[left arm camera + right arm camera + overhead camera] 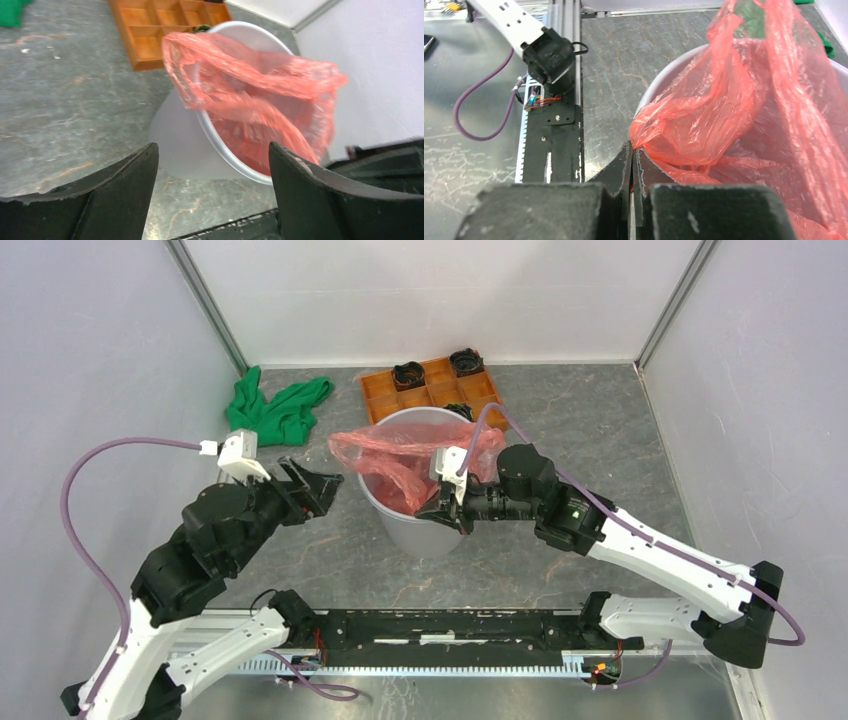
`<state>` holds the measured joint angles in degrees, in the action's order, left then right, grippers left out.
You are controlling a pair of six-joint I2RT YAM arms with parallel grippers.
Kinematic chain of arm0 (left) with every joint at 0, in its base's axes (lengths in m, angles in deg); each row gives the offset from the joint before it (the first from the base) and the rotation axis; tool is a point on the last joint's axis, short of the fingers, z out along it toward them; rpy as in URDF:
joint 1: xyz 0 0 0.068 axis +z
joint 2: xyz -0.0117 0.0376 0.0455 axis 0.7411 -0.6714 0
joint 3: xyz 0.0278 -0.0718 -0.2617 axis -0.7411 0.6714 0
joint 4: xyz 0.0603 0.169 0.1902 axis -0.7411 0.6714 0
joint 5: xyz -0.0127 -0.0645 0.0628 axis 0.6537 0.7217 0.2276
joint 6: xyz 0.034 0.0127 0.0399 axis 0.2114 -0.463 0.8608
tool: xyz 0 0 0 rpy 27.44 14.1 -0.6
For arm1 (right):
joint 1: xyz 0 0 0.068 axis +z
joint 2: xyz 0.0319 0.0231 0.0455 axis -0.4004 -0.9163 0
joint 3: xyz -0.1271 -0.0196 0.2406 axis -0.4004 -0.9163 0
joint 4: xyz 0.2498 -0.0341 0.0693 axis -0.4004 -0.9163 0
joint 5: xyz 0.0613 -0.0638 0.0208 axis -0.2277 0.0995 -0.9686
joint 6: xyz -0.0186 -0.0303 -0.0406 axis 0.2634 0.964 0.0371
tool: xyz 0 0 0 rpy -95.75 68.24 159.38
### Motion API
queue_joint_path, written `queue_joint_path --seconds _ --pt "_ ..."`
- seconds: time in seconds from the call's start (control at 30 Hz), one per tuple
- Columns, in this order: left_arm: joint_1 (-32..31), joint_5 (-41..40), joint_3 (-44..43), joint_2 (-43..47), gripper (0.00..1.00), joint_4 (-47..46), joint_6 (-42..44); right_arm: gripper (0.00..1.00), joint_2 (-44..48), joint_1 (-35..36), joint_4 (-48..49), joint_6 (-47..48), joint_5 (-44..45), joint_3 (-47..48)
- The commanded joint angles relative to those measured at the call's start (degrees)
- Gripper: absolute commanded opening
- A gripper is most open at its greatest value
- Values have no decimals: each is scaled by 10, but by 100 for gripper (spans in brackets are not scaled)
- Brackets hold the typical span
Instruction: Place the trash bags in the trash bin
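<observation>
Top external view gives you the trash bin [415, 530] standing upright on the grey table [600, 440], with the red-orange trash bag [400, 452] draped across its mouth. Part of the film hangs down inside the bin, and part billows up and spills over the rim on the bin's left side. Your right gripper [441, 508] sits at the bin's near rim, reaching in from the bin's right. The right wrist view shows its fingers [621, 167] pressed together with a sliver of the bag's film caught between them, so it is holding the bag by a thin pinch at the rim. Your left gripper [318, 480] is just off the bin's left side, apart from both bin and bag; its jaws stand wide and hold nothing. From the left wrist view you look between the two dark fingers [125, 185] straight at the bin's wall and the loose fold of bag hanging over the rim. Behind the bin, close against its far rim, lies an orange compartment tray [430, 395] with two dark round items [408, 373] in its far compartments. A crumpled green cloth [280, 410] lies on the table to the bin's far left, well apart from it.
</observation>
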<state>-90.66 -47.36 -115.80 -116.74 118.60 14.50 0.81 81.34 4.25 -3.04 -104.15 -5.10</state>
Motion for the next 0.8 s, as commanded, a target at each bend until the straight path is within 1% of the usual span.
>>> queue_joint_path --seconds 0.0,0.07,0.17,0.23,0.33,0.4,0.5,0.57,0.63,0.77 --pt "2 -91 -16 -71 87 -5 4 2 18 0 -33 41 -48 13" --pt "2 -78 -57 -130 79 3 48 4 21 0 -42 46 -31 11" --pt "3 -106 -139 -191 76 51 77 4 31 0 -36 52 6 2" --pt "4 -105 -145 -200 77 50 82 6 34 0 -31 63 13 -1" --pt "16 -82 -111 -192 85 27 76 7 23 0 -40 77 20 6" --pt "36 -58 -87 -186 87 12 76 7 18 0 -47 84 21 11" --pt "77 -31 -74 -178 94 -3 87 7 18 0 -46 90 20 10" --pt "114 -3 -72 -181 95 -5 100 7 18 0 -46 91 19 10" --pt "160 48 -59 -185 93 -20 110 7 19 -1 -46 93 15 12" --pt "251 183 -22 -182 84 -76 119 7 24 0 -40 96 -3 3"
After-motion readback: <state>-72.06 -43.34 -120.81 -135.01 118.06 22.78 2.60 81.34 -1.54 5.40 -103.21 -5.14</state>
